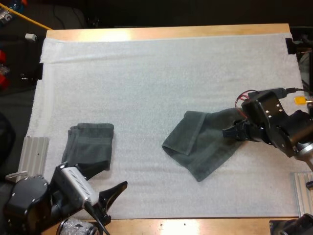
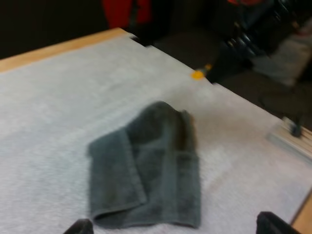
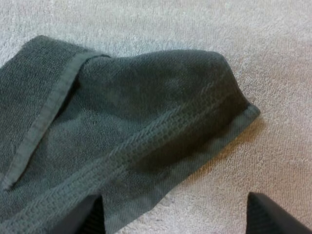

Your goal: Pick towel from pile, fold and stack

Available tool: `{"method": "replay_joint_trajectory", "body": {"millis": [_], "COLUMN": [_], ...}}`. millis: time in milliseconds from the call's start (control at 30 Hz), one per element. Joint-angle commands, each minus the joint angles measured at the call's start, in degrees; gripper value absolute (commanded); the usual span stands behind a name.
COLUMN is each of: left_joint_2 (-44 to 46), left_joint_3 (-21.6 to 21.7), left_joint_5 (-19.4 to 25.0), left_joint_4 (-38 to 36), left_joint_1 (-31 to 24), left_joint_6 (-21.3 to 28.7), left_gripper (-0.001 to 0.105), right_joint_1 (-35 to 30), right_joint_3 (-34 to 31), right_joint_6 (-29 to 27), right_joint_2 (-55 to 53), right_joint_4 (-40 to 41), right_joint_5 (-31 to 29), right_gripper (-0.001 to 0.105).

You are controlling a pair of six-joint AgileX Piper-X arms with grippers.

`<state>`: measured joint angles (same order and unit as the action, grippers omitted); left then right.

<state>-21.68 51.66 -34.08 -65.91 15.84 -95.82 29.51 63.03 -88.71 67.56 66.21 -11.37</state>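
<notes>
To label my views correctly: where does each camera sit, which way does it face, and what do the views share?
High: behind the arms, looking forward and down on the white mat; shows left gripper, right gripper, folded stack.
Left wrist: on the left arm, facing the loose towel; own fingertips apart.
Right wrist: on the right arm, close over the loose towel's corner; own fingertips apart.
All three share the loose towel.

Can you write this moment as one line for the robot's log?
left end effector open, near stack | right end effector open, at towel edge | towel loosely folded on mat | stack at mat's left
</notes>
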Motion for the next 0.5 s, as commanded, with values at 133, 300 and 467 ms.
{"method": "replay_joint_trajectory", "body": {"millis": [133,300,467], "left_joint_2": [-4.9,-11.3,-16.6], "left_joint_3": [0.0,0.0,0.0], "left_joint_5": [2.2,7.7,18.6], "left_joint_4": [0.1,0.2,0.4], "left_joint_1": [6.4,14.9,23.9], "left_joint_6": [1.0,2.5,4.6], "left_gripper": [0.064,0.064,0.064], "right_joint_1": [-3.5,-10.9,-17.3], "right_joint_3": [0.4,0.4,-0.6], "right_joint_6": [0.0,-2.9,-4.5], "right_joint_2": [0.3,0.3,0.3], "right_joint_4": [-0.4,-0.4,-1.3], "right_joint_5": [-0.3,3.3,8.3], "right_gripper": [0.057,0.057,0.057]}}
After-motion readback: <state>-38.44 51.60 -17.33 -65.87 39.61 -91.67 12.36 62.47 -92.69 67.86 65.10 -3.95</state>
